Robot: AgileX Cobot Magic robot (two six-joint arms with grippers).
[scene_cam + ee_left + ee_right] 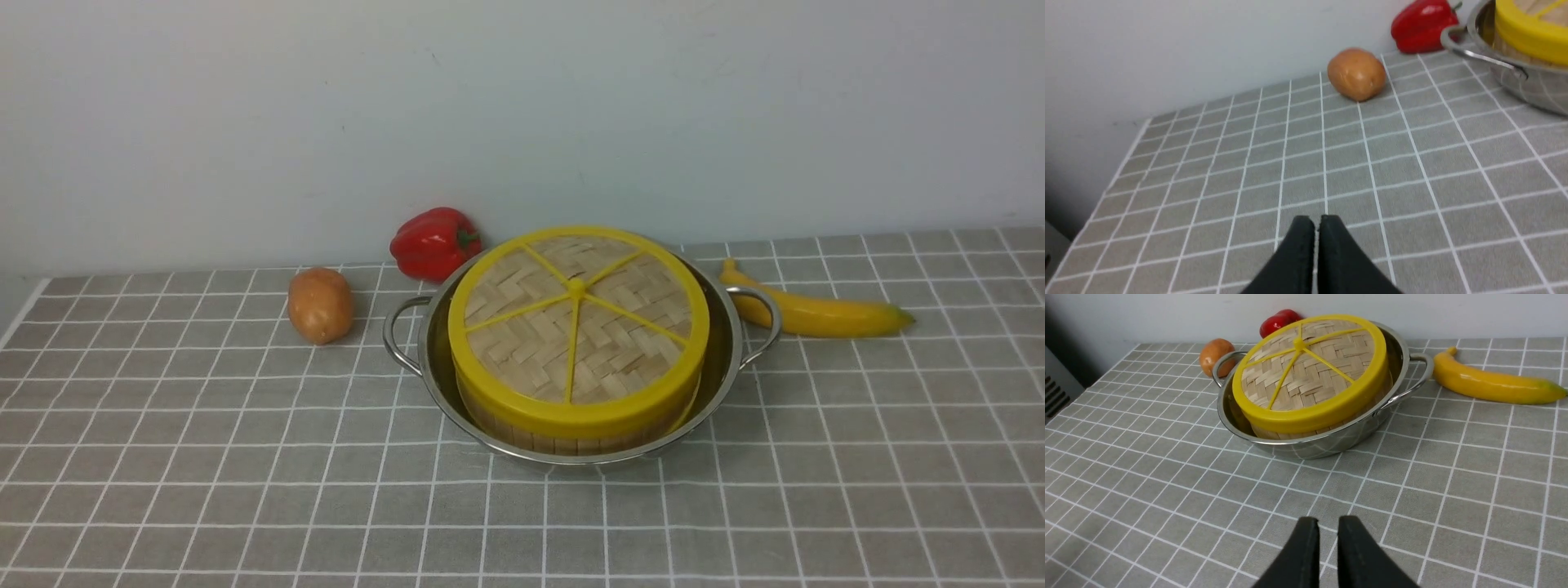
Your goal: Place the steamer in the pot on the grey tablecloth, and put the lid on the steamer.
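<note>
The steel pot (729,343) stands on the grey tablecloth (245,457) at mid-table. The steamer sits inside it; only its slatted bamboo wall (563,443) shows, and its contents are hidden. The lid (575,318), woven with yellow spokes, lies on top of the steamer, tilted slightly. Neither gripper shows in the front view. My left gripper (1316,222) is shut and empty over bare cloth, well away from the pot (1527,90). My right gripper (1327,522) is empty, its jaws nearly together with a narrow gap, on the near side of the pot (1331,446) and lid (1306,371).
A potato (320,305) lies left of the pot, a red pepper (433,242) behind it by the wall, and a banana (816,313) to its right. The cloth's left edge (24,306) is at the far left.
</note>
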